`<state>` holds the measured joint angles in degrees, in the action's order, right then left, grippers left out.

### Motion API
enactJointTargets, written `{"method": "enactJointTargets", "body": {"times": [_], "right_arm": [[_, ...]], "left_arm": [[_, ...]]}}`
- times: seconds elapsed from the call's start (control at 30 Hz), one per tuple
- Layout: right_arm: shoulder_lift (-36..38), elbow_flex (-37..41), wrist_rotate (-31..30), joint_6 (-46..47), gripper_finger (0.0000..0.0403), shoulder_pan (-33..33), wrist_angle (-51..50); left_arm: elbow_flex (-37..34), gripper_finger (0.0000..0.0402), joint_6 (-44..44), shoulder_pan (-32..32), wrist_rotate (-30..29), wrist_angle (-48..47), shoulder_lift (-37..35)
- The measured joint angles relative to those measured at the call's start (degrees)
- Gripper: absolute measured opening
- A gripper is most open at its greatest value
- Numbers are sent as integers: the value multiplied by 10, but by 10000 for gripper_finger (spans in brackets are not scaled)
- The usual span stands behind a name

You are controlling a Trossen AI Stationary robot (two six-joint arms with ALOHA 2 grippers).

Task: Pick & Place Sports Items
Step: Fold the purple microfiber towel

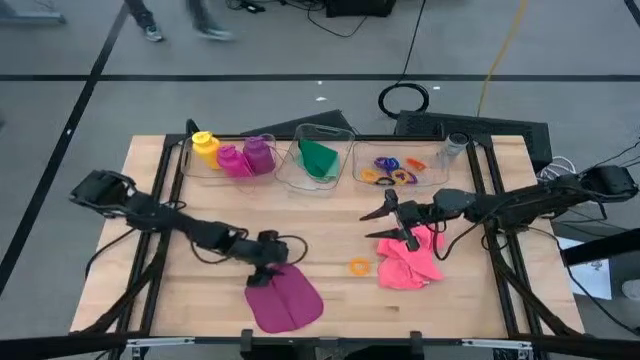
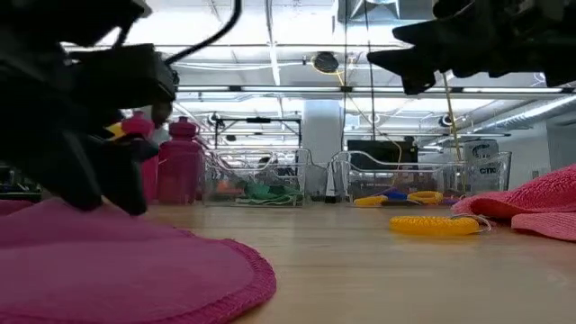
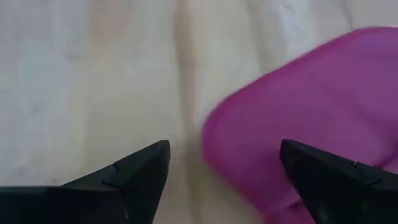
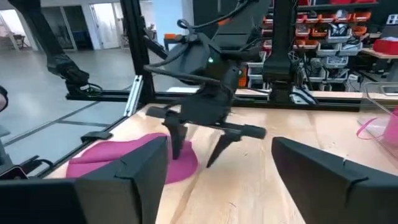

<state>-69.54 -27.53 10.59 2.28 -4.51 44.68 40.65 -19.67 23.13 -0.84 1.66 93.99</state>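
A magenta cloth (image 1: 285, 300) lies flat near the table's front edge. My left gripper (image 1: 268, 262) slants down over the cloth's far edge (image 3: 214, 134), open, one finger over the cloth and one over bare wood. A pink cloth (image 1: 410, 262) lies crumpled right of centre, with an orange ring (image 1: 360, 266) on the table beside it. My right gripper (image 1: 393, 225) hovers level above the pink cloth, open and holding nothing, and points toward the table's left. Yellow, magenta and purple bottles (image 1: 232, 158), a green cloth (image 1: 320, 158) and several rings (image 1: 395, 170) sit in bins at the back. My left gripper straddles the magenta cloth's far edge (image 4: 180, 155) from above, slanting down. Whether its fingertips touch the cloth or the table, I cannot tell.
Three clear bins (image 1: 352, 150) stand in a row along the table's far edge. Bare wood lies between the two cloths and in the table's middle. Black frame rails run along the table's sides. A person walks on the floor beyond the table.
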Motion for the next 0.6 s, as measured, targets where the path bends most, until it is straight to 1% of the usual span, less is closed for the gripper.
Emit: {"method": "enactJointTargets", "body": {"times": [0.2, 0.33, 0.5, 0.6], "right_arm": [[0, 0, 0, 0, 210, 0, 0], [0, 0, 0, 0, 210, 0, 0], [0, 0, 0, 0, 210, 0, 0], [0, 0, 0, 0, 210, 0, 0]], "left_arm": [[1, 259, -22, -11, 43, -12, 0], [1, 259, -48, -15, 54, -30, -1], [1, 259, -52, -15, 76, -35, -1], [1, 248, -57, -15, 86, -36, -1]]}}
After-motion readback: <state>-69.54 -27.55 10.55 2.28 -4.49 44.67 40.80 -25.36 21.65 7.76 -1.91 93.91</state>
